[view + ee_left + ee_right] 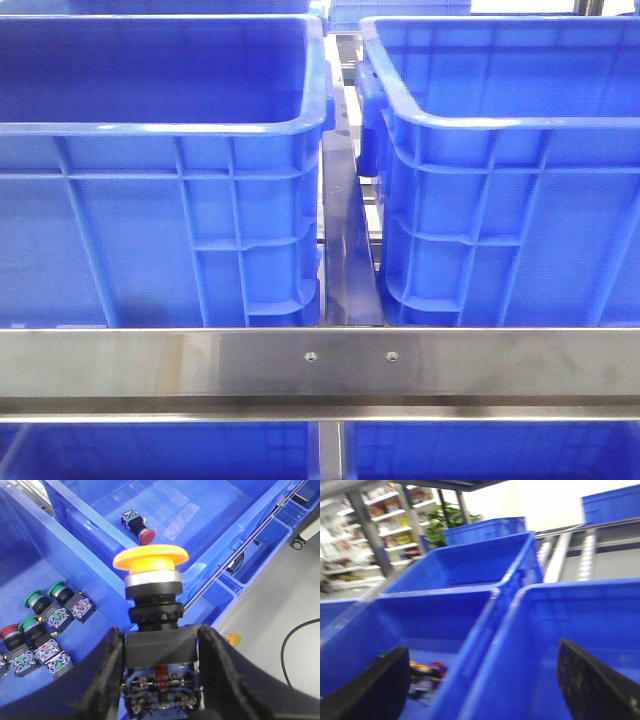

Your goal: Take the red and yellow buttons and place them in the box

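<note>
Between the fingers of the left gripper (162,652), a yellow mushroom-head pushbutton (151,562) is being pinched by its black body, cap pointing away from the wrist along the button's long axis. Beyond the cap, over the shared rim, the target crate (225,510) is holding one red pushbutton (137,526). Green- and red-capped switches (47,625) are lying in the near crate (20,565). Right gripper (482,690) is hanging spread wide, holding nothing, over two crates.
</note>
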Controlling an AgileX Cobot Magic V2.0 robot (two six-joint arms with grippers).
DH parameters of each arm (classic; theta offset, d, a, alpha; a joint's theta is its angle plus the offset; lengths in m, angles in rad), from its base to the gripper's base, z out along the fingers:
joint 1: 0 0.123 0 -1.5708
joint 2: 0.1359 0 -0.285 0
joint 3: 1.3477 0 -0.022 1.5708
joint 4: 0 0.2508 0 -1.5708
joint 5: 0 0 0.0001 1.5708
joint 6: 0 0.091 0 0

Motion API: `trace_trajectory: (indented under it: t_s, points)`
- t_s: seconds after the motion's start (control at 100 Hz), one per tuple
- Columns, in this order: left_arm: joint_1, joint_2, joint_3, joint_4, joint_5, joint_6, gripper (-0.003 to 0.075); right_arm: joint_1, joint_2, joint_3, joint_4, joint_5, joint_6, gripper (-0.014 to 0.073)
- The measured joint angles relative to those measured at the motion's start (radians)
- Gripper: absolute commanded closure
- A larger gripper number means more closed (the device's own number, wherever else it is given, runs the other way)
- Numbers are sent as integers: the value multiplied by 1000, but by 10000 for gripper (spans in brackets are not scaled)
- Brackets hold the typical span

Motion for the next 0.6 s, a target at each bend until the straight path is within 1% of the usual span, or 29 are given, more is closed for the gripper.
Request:
trace_trajectory:
  t_s: [0.14,0.21,0.3,0.42,0.6]
  points:
    - [0,0,0,0,0,0,739,0,15,0,166,134,0,-41]
    - [0,0,0,0,0,0,739,0,48,0,208,224,4,-41]
    - [0,0,0,0,0,0,739,0,118,-13,220,345,42,-41]
    - [0,0,0,0,0,0,739,0,233,-53,220,514,125,-41]
    - [0,0,0,0,0,0,739,0,421,-137,218,699,190,-41]
